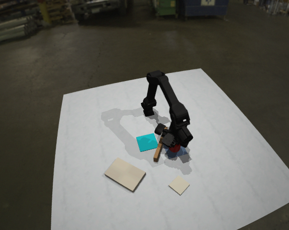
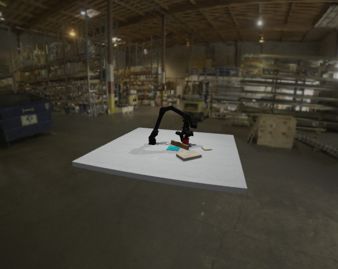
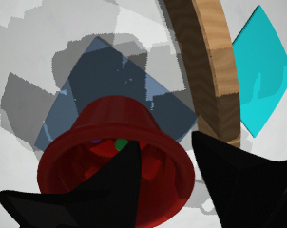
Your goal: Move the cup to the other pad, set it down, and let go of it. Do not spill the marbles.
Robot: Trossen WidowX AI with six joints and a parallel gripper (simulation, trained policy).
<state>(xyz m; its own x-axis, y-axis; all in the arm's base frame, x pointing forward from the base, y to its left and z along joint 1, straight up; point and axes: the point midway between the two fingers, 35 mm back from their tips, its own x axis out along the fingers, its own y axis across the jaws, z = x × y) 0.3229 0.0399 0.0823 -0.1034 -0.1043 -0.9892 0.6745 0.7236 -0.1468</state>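
Note:
The red cup (image 1: pixel 174 148) (image 2: pixel 186 141) (image 3: pixel 116 111) stands on the dark blue pad (image 1: pixel 183 151) (image 3: pixel 101 62), under the hand. A green marble (image 3: pixel 121 144) and a purple marble (image 3: pixel 95 141) show inside it; a finger hides part of the inside. My gripper (image 3: pixel 165 142) is partly open and holds nothing. In the wrist view its left finger reaches over the cup's mouth, and its right finger is outside the rim on the right. Whether either touches the cup I cannot tell. The cyan pad (image 1: pixel 146 143) (image 2: pixel 173 148) (image 3: pixel 264 71) bears no cup.
A wooden bar (image 1: pixel 157 151) (image 2: pixel 179 144) (image 3: pixel 217 62) lies between the two pads, close beside the cup and the right finger. A large beige block (image 1: pixel 125 173) (image 2: pixel 189 154) and a small beige tile (image 1: pixel 179 185) (image 2: pixel 207 148) lie farther out on the white table top (image 1: pixel 85 138).

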